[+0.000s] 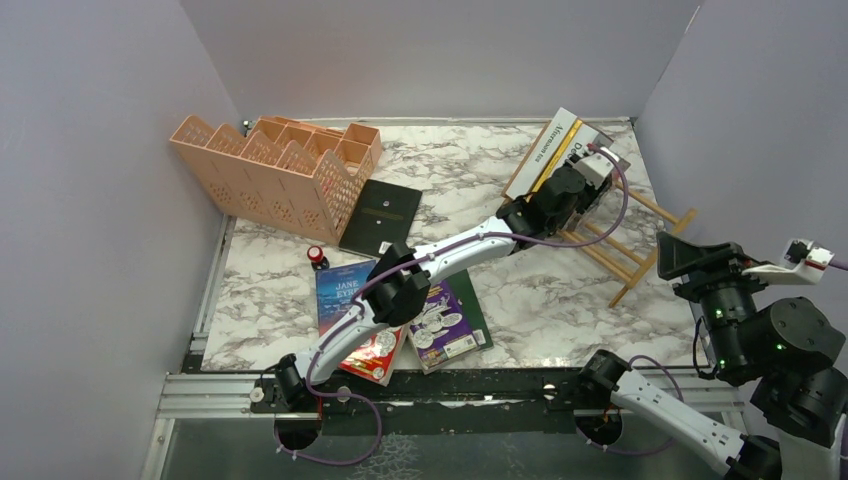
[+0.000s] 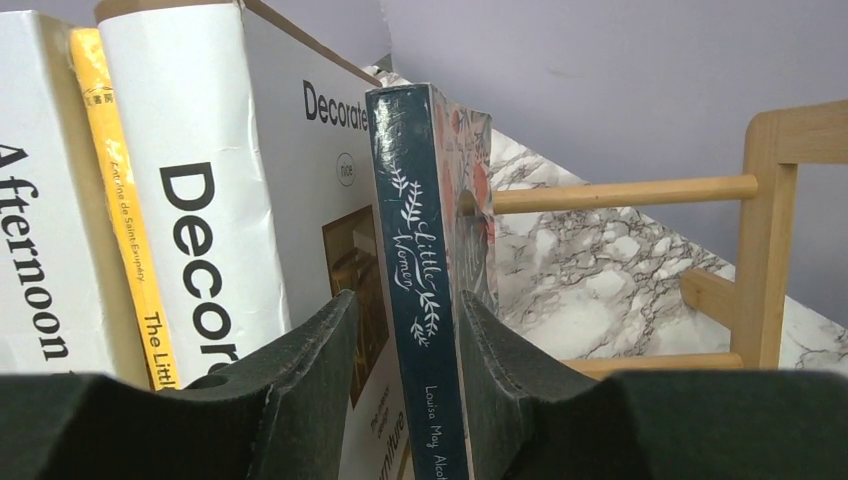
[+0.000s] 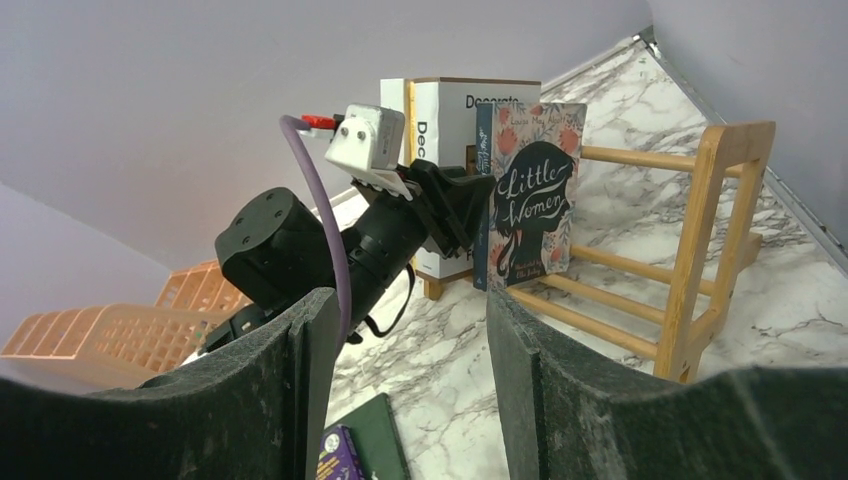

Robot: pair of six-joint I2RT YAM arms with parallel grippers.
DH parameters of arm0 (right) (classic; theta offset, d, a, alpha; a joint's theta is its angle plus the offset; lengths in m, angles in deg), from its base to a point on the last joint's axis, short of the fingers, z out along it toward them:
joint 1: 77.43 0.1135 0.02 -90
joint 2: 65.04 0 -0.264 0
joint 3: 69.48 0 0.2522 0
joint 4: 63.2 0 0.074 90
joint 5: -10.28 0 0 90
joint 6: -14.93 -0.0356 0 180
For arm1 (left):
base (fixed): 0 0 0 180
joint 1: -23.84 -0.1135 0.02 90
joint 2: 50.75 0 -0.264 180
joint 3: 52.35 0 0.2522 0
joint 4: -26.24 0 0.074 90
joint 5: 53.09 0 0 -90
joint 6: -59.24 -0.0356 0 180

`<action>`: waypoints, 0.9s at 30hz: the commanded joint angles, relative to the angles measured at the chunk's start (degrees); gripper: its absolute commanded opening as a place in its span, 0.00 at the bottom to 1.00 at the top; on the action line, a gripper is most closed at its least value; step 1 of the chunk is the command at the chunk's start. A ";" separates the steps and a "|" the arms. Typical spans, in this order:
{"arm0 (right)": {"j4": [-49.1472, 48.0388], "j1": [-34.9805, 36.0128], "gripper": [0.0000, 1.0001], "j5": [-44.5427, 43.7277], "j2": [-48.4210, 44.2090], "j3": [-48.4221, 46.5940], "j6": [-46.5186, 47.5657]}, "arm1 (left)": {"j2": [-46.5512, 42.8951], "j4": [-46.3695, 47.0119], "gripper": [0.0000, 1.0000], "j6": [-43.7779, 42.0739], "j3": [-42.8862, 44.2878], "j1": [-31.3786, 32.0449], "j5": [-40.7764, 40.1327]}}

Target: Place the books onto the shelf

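- Four books stand on the shelf (image 1: pixel 640 250) at two o'clock.
- My left gripper (image 2: pixel 405 312) sits slack around Little Women (image 2: pixel 415 250) (not pinching, I judge); right gripper (image 3: pixel 410 320) wide, empty.
- Still to rack: black book (image 1: pixel 380 215) and the pile (image 1: pixel 450 325) at seven o'clock.

Overhead looks down; wrists, seemingly close, share shelf (image 3: pixel 700 250).
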 commanded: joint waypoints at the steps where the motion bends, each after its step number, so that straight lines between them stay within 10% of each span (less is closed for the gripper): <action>1: -0.48 0.01 0.60 -1.31 0.58 1.06 -0.70 | -5.71 -1.28 0.46 2.00 -0.07 0.09 -1.92; 13: -6.19 0.01 0.60 -3.22 5.84 7.56 1.24 | -25.55 -5.56 0.69 9.28 -16.63 0.09 13.59; 27: -19.21 0.01 0.65 20.62 20.52 16.57 0.50 | -55.21 -23.09 0.95 22.44 -55.86 -2.96 -7.73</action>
